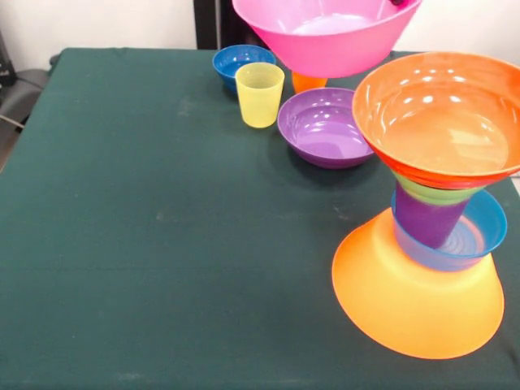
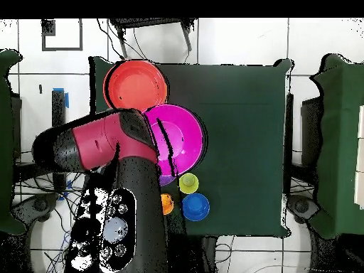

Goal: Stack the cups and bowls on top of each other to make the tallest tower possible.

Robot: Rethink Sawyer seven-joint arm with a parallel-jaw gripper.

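The red and black arm (image 2: 106,146) reaches out from the base and bends across; its tool is closed on the pink bowl, holding it up off the table.

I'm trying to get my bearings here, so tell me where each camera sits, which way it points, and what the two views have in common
Front view: sits low across the table, facing the tower at near right; the pink bowl hangs from the top edge, and almost nothing of the robot shows.
Overhead view: sits above, looking straight down; the red and black arm reaches up from the bottom over the table.
Shared: pink bowl, orange-red bowl topping the tower, yellow cup, dark blue bowl.
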